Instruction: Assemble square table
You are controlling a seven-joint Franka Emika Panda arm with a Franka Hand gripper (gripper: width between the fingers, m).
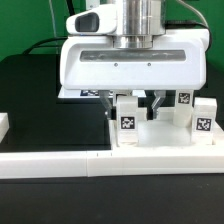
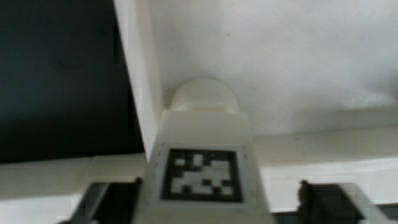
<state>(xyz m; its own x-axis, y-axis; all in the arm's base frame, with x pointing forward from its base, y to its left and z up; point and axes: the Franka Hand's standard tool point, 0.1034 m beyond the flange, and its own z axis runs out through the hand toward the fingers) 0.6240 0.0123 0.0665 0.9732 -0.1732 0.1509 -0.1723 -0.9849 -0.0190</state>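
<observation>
scene: a black table (image 1: 40, 100) is seen in the exterior view, with a long white rail (image 1: 60, 165) laid along its near edge and a short white block (image 1: 4, 127) at the edge on the exterior view's left.
arm: the white wrist housing (image 1: 130, 60) is lowered over the middle of the scene, and much of what lies behind it is hidden.
gripper: the gripper (image 1: 143, 103) is pointed straight down below the housing; in the wrist view its two dark fingers (image 2: 111, 203) are seen on either side of a leg.
jaws: they are set astride the leg with a narrow gap visible only on the right side in the wrist view; whether the leg is pressed cannot be told.
square table top: the white top (image 1: 165, 133) is lain flat against the rail, toward the exterior view's right; its raised rim and pale inner surface (image 2: 302, 60) are shown in the wrist view.
leg between fingers: a white block leg (image 2: 205, 150) with a black-and-white tag is stood on the top near its edge, its rounded end pointed away from the camera.
other legs: two tagged white legs (image 1: 128, 120) (image 1: 203, 118) (image 1: 183, 100) are stood upright on the top, nearer the exterior view's right edge.
marker board: a strip with tags (image 1: 90, 93) is glimpsed under the housing.
</observation>
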